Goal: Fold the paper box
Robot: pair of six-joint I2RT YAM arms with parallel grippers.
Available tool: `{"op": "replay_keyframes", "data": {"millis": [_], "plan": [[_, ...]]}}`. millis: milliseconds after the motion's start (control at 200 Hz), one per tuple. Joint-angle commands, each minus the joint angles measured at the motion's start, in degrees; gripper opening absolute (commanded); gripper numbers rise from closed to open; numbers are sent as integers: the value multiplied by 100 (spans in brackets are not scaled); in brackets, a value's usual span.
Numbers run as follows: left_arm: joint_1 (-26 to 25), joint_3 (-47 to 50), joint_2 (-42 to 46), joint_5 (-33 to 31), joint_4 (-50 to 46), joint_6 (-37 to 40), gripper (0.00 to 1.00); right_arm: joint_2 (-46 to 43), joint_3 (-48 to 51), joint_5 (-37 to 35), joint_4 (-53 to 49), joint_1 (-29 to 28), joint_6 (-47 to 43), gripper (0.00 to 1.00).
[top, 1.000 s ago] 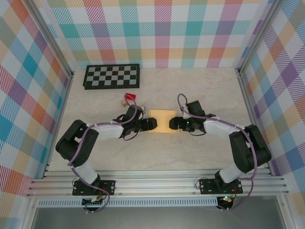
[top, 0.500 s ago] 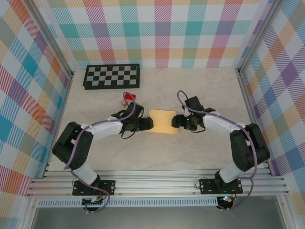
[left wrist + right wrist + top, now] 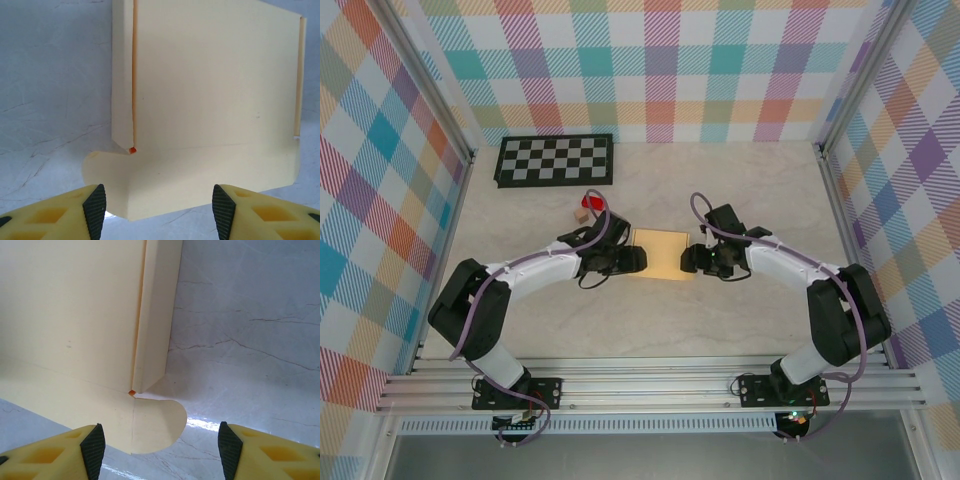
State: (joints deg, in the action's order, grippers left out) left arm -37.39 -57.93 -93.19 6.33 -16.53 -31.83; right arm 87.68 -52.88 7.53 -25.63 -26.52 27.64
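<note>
The paper box is a pale yellow cardboard sheet lying flat in the middle of the table, with both side walls folded up. My left gripper sits at its left end and my right gripper at its right end. Seen from the left wrist, the left gripper is open, and the near end flap with its rounded tab lies between the fingertips without touching them. The right gripper is open too, and the box's rounded corner tab lies loose ahead of its fingertips.
A black-and-white checkerboard lies at the back left. A small red block and a tiny tan cube sit just behind my left forearm. Plaid walls and metal rails close in the marble table.
Both grippers stay at the box's two ends. The left forearm has shifted slightly toward the back. The box has hardly moved.
</note>
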Motion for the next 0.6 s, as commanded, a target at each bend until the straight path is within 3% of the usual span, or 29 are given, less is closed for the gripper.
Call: {"op": "replay_keyframes", "data": {"millis": [0, 85, 195, 280, 425, 600], "plan": [[-32, -55, 66, -156, -410, 375, 58, -74, -20, 254, 249, -36, -292, 64], [-45, 77, 414, -451, -497, 1032, 55, -362, 84, 352, 513, -202, -1317, 62], [-239, 505, 940, -1025, -186, 1884, 56, -612, 112, -140, 586, -702, -2801, 61], [-438, 989, 1384, -1586, 292, 2271, 57, -796, 520, -735, 1218, -1388, -4318, 61], [-404, 1637, 2258, -2053, 669, 2002, 57, -830, 1317, -1745, 2792, -1981, -6013, 61], [-383, 2438, 3479, -2992, 668, 876, 57, -246, 1812, -2897, 4568, -2396, -7584, 55]]}}
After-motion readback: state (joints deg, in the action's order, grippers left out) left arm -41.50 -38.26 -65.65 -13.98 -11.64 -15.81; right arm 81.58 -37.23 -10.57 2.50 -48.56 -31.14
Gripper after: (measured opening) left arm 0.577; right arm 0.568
